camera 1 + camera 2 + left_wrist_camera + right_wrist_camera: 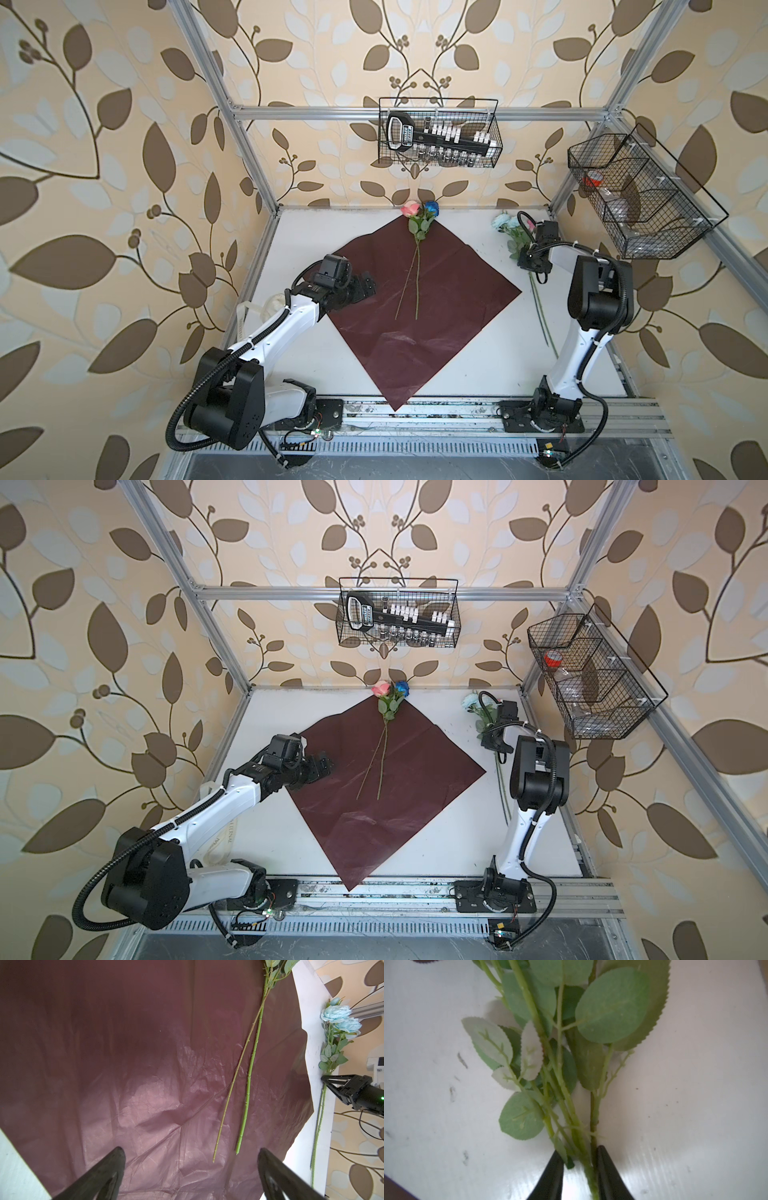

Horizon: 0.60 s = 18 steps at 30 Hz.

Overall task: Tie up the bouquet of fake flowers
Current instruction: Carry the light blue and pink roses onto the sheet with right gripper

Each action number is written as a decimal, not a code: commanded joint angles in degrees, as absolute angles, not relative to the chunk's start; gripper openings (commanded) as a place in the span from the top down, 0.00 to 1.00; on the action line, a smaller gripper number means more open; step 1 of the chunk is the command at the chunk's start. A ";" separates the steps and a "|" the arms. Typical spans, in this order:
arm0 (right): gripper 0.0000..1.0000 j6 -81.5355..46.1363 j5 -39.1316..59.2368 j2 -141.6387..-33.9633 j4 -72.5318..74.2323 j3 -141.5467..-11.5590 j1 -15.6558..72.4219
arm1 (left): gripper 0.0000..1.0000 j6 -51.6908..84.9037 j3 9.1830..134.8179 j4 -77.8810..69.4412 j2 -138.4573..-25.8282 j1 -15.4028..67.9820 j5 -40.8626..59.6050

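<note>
on the back rail, a wire basket (pixel 384 124) holds a tool rack (pixel 440 139).

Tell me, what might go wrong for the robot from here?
1. The right gripper pinches several thin stems at one spot; one may slip out when lifted.
2. Setting them down could knock the two flowers lying on the sheet out of line.
3. The sheet is creased; a dragged stem might shift it.
</note>
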<state>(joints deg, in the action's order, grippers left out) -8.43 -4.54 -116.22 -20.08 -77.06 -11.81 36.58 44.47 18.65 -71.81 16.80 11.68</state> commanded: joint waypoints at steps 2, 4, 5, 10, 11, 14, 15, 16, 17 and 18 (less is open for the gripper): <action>0.85 -8.50 -5.95 -115.52 -23.95 -77.78 -11.25 | 0.01 36.86 45.09 18.56 -71.63 16.44 12.19; 0.87 -7.95 -6.04 -115.11 -23.99 -78.31 -11.14 | 0.01 36.84 45.09 18.52 -71.50 16.44 12.17; 0.88 -7.50 -6.06 -114.94 -24.20 -78.53 -11.03 | 0.01 36.90 45.09 18.49 -71.54 16.44 12.19; 0.88 -5.60 -8.32 -113.81 -26.12 -80.55 -9.96 | 0.01 36.98 45.09 18.38 -71.72 16.44 12.30; 0.89 -5.40 -8.79 -113.29 -26.36 -80.84 -9.77 | 0.01 37.04 45.09 18.31 -71.80 16.44 12.47; 0.89 -4.89 -10.79 -111.42 -27.32 -81.39 -8.89 | 0.01 37.08 45.15 18.28 -71.76 16.44 12.57; 0.90 -4.68 -11.06 -110.69 -27.41 -81.42 -8.69 | 0.01 37.09 45.09 18.29 -71.68 16.44 12.54; 0.95 -4.52 -11.20 -109.99 -27.53 -81.43 -8.53 | 0.01 37.02 45.09 18.30 -71.63 16.44 12.48; 0.99 -4.41 -11.16 -109.45 -27.55 -81.42 -8.44 | 0.01 37.11 45.09 18.42 -71.55 16.44 12.41; 1.00 -4.25 -10.95 -108.90 -27.64 -81.56 -8.35 | 0.01 37.08 45.00 18.43 -71.43 16.44 12.35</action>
<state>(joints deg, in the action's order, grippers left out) -5.45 -9.28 -112.14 -26.17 -79.53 -8.64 36.60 44.47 18.65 -71.81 16.80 11.75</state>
